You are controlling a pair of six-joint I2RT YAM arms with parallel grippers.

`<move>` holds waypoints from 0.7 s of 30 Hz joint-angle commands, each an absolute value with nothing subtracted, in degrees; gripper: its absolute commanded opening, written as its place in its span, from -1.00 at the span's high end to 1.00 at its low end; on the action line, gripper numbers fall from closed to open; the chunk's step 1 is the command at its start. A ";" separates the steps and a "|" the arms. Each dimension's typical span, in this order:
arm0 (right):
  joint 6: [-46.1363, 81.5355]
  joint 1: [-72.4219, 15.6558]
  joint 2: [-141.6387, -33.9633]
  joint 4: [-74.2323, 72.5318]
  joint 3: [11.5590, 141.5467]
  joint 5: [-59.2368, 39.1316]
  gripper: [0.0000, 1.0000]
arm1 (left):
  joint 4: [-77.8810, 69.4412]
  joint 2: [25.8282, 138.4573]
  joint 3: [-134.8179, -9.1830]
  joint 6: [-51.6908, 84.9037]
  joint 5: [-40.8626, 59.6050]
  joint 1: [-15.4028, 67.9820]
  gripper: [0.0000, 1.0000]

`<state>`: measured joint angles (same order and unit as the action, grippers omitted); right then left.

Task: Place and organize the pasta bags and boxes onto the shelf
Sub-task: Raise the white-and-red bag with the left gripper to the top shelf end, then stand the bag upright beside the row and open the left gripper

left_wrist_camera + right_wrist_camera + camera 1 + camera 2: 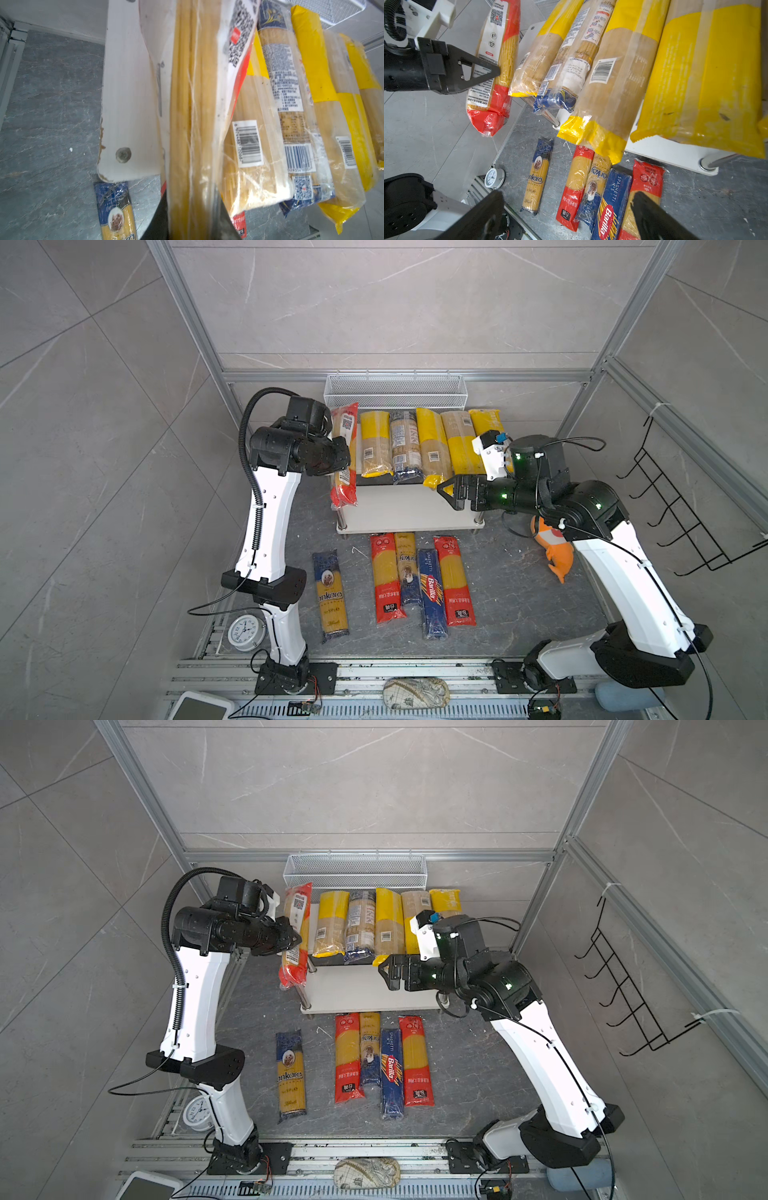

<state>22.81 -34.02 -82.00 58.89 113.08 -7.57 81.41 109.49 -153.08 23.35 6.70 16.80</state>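
Red-ended bag (508,41) pinched by left hand (497,71); right wrist view shows fingertips (493,71).

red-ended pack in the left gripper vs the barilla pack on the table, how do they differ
The red-ended pack is clamped in the shut left gripper, raised at the left end of the shelf; the Barilla pack lies flat on the table, untouched. The red-ended pack is a clear bag with its QR-code side up; the Barilla pack is dark blue, logo up. Both are long, narrow spaghetti packs.
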 commanded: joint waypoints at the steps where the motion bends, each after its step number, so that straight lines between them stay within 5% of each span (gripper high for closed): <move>1: 21.90 -32.82 -83.02 57.86 114.76 -10.33 -0.99 | 68.93 108.49 -156.31 22.18 11.05 15.26 1.00; 13: 21.11 -27.87 -86.45 55.73 117.31 -13.90 -1.00 | 63.93 112.56 -156.87 23.63 15.43 13.01 1.00; 21: 20.39 -25.23 -88.72 56.09 120.61 -15.37 -1.00 | 63.17 114.52 -156.44 24.17 16.45 10.53 0.04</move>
